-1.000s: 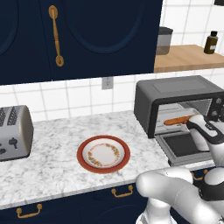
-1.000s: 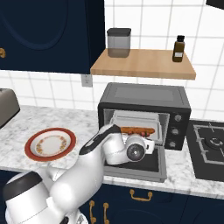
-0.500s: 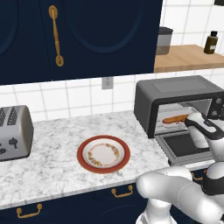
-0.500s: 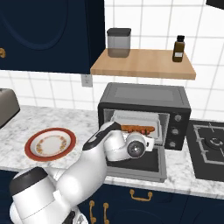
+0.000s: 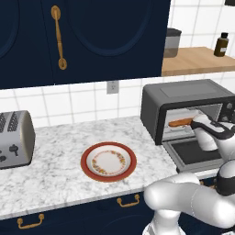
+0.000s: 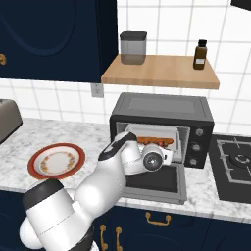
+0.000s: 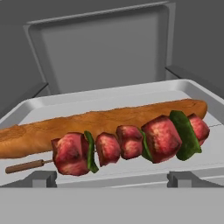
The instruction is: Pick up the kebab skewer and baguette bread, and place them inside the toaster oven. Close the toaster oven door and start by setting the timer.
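Observation:
The toaster oven (image 5: 183,94) (image 6: 162,105) stands on the counter with its door (image 5: 195,153) (image 6: 154,181) dropped open. On the tray inside, the golden-brown baguette bread (image 7: 87,124) (image 5: 180,122) (image 6: 154,141) lies lengthwise. The kebab skewer (image 7: 131,142), with red meat and green pepper chunks, rests just in front of it, against its side. My gripper (image 7: 112,179) (image 5: 202,127) (image 6: 162,151) hovers at the oven mouth above the door, open. Its fingertips (image 7: 43,178) stand wide apart and nothing sits between them.
A red-rimmed plate (image 5: 109,161) (image 6: 56,160) sits bare on the marble counter left of the oven. A silver toaster (image 5: 13,140) stands at the far left. A wooden shelf (image 6: 162,71) above the oven carries a jar and a bottle. A stove (image 6: 235,164) lies right of the oven.
The hand has edged slightly forward at the oven mouth. The baguette has shifted deeper into the oven; the door and the plate lie as before.

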